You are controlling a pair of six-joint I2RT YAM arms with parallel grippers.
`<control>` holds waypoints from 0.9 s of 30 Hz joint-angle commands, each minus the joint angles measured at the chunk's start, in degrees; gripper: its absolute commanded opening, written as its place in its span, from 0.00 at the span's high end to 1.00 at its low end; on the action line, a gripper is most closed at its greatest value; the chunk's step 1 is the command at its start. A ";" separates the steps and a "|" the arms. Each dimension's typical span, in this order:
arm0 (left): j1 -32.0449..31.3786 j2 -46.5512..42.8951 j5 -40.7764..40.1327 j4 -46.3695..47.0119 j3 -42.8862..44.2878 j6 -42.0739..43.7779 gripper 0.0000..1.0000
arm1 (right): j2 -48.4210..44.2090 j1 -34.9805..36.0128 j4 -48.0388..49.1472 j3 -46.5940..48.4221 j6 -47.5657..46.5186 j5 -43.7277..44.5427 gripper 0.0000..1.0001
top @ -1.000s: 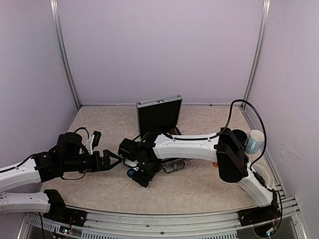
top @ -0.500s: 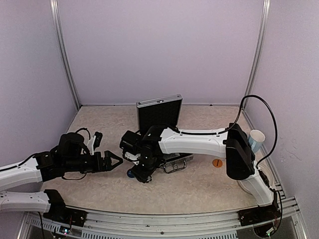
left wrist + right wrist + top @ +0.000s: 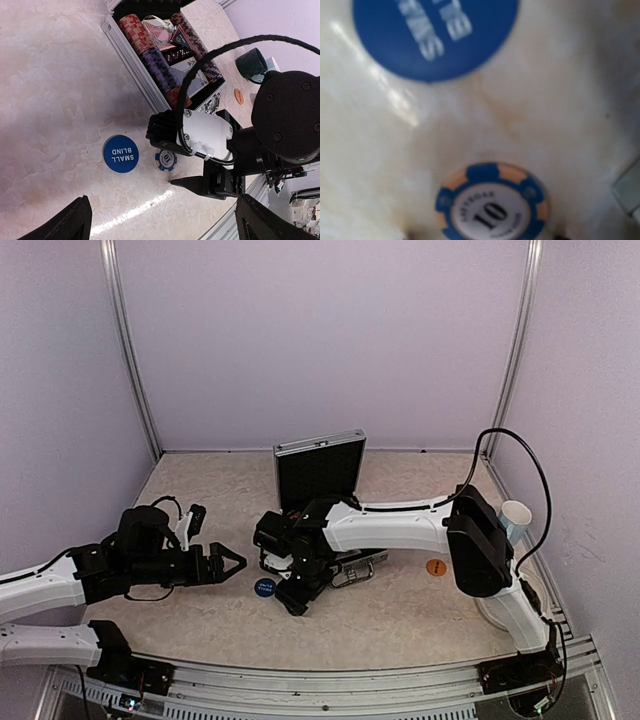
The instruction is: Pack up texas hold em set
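Note:
The silver case (image 3: 352, 562) lies open, its lid (image 3: 318, 465) upright; in the left wrist view its tray (image 3: 165, 65) holds rows of chips and card decks. In front of it on the table lie a blue "SMALL BLIND" button (image 3: 264, 587) (image 3: 120, 153) (image 3: 435, 35) and a blue-and-orange "10" chip (image 3: 165, 160) (image 3: 492, 205). My right gripper (image 3: 296, 594) points down over that chip, open, with one finger (image 3: 210, 184) beside the chip, which lies flat. My left gripper (image 3: 230, 565) (image 3: 167, 225) hangs wide open and empty, left of the button.
An orange round button (image 3: 436, 567) (image 3: 239, 96) lies right of the case. A pale mug (image 3: 515, 515) and a dark mug (image 3: 251, 64) stand at the far right. The right arm's white link (image 3: 390, 525) stretches over the case's front.
The right gripper has shifted a little to the right, off the blue button, which now shows whole. The left arm has barely moved.

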 commanded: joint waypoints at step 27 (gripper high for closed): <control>1.41 0.42 1.40 1.06 1.55 1.47 0.01 | 10.22 0.47 -10.18 9.37 -2.09 -1.06 0.39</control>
